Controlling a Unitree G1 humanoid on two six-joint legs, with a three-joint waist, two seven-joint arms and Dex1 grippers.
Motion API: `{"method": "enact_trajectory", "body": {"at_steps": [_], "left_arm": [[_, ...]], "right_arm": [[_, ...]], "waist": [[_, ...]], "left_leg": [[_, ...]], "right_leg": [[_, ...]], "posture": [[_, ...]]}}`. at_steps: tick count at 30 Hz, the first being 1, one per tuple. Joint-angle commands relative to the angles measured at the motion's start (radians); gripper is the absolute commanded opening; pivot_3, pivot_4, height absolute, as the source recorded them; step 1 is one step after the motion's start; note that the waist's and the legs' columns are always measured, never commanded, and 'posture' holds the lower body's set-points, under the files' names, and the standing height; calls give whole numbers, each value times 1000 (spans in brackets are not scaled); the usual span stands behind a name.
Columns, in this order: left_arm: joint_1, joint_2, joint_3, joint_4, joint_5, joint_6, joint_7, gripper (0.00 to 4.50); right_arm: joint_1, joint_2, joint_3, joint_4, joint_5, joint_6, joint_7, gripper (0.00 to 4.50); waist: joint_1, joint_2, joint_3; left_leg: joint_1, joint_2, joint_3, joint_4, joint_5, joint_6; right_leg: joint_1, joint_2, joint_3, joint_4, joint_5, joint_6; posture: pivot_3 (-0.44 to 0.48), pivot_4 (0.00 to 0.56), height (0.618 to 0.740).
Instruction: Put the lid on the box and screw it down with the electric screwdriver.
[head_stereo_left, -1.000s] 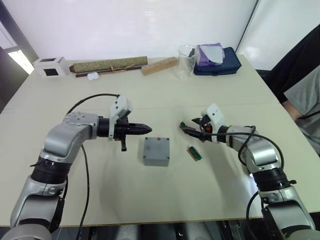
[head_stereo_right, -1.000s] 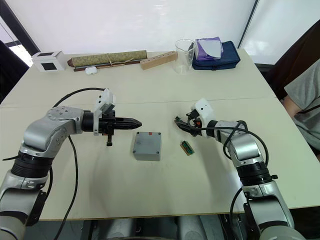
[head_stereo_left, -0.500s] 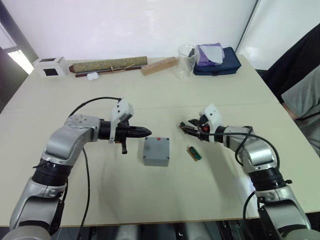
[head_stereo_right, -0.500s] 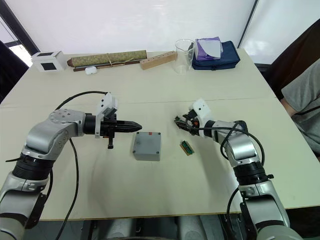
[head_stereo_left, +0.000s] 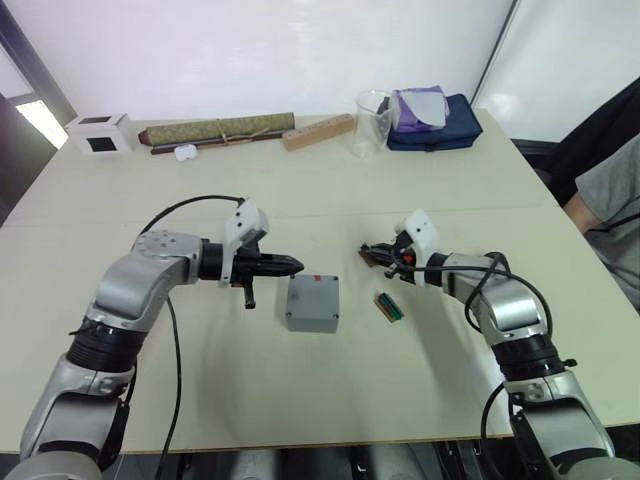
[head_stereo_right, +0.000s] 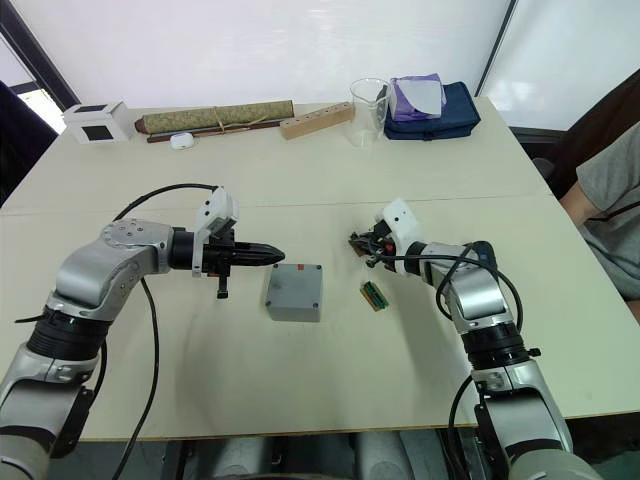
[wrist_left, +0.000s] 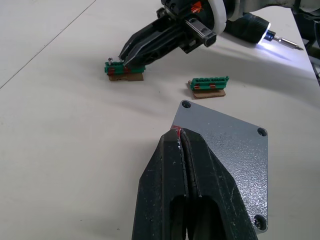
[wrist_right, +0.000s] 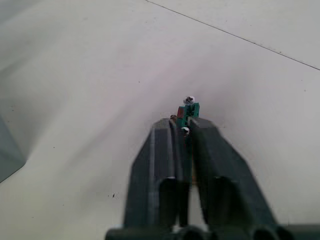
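The closed, empty left pincer (wrist_left: 187, 165) hovers just beside the lid (wrist_left: 235, 150), already on the box (head_stereo_left: 312, 304), while the right pincer (wrist_right: 184, 131) pinches a small green connector (wrist_right: 190, 107) beyond it.

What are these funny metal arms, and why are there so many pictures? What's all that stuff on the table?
It's a robot with two arms. Two pictures come from cameras in its head, looking down at a table. The other two come from little cameras on its wrists. Each arm ends in a tool with two black fingers. The left tool is shut, its tip near a corner of a grey box with its lid lying on top. The right tool pinches a small green connector block resting on the table. Another green block lies nearby, and an electric screwdriver glows by the right arm.
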Motion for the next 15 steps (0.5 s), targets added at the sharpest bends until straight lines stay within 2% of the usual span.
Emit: {"method": "enact_trajectory", "body": {"at_steps": [1,15], "left_arm": [[-5,5,9,-8,1,-21,-4,0],[-8,-1,2,26,11,-50,-18,0]], "right_arm": [[-12,7,-24,-27,3,-22,-6,94],[-18,-34,-69,-90,18,-40,20,94]], "waist": [[0,0,0],[0,0,0]], "left_leg": [[0,0,0,0,0,0],[0,0,0,0,0,0]], "right_leg": [[0,0,0,0,0,0],[0,0,0,0,0,0]], "posture": [[0,150,740],[0,150,740]]}}
